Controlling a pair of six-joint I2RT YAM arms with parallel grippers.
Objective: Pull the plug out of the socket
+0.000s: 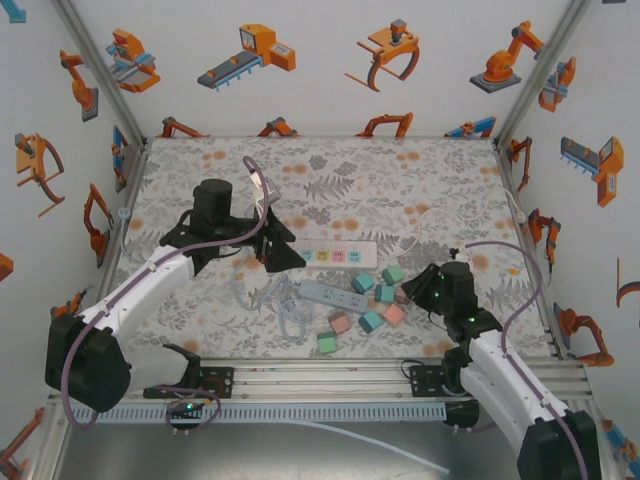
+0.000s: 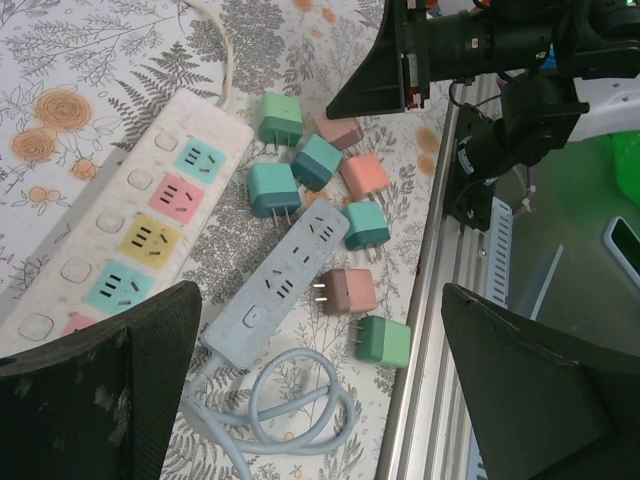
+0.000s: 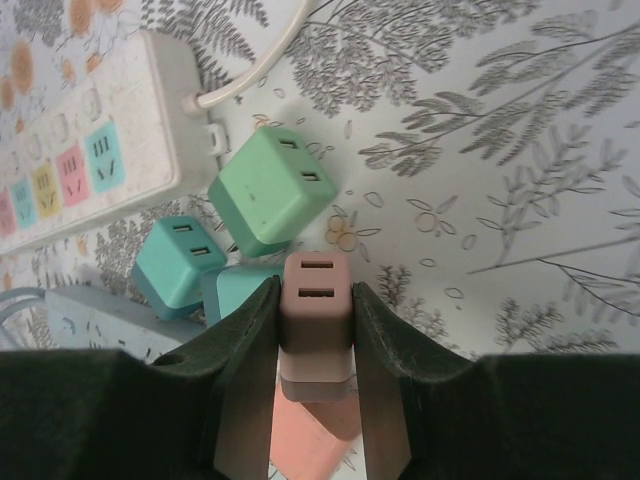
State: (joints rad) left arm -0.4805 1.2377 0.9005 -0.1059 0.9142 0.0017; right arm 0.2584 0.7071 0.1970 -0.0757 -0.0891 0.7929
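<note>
Right claw [image 3: 315, 288], clenched on a dusty-brown cube-shaped plastic plug [image 3: 316, 315], which is held just beside a light-green cube plug [image 3: 270, 195], near the white plastic power strip [image 3: 90, 170]. Left claw [image 2: 318, 287], released, jaws spread wide over that strip.

Two power strips: a white strip [image 1: 335, 253], and a blue-grey strip [image 1: 330, 293] at its six o'clock; eight plugs in all: two green plugs [image 2: 280, 115], three teal plugs [image 2: 272, 188], three pink-to-brown plugs [image 2: 347, 290].
</note>
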